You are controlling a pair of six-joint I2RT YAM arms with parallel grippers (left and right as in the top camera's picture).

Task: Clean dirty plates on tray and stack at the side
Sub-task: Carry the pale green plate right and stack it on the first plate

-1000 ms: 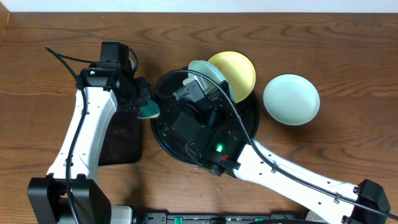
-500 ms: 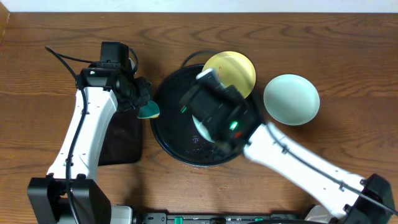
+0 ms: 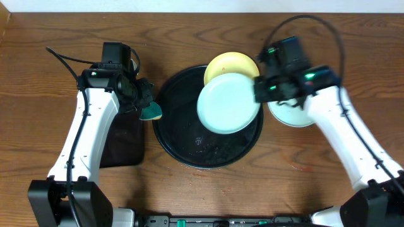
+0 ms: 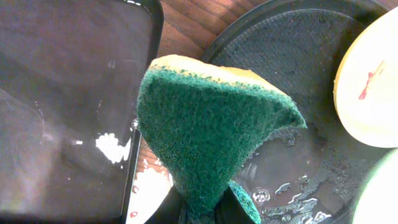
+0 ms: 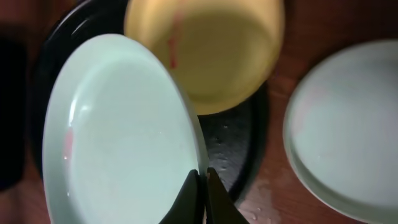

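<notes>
My right gripper is shut on the right rim of a light blue-mint plate. It holds the plate over the right part of the round black tray. The plate has a faint pink smear. A pale yellow plate with a red smear leans on the tray's far rim. A second mint plate lies right side up on the table to the right. My left gripper is shut on a green and yellow sponge at the tray's left edge.
A smaller rectangular black tray, wet inside, lies left of the round tray under my left arm. The round tray's floor is wet. Water drops lie on the wooden table.
My right arm has swung from over the tray's middle out to the right, carrying the mint plate to the tray's right side. The left arm and sponge have not moved.
</notes>
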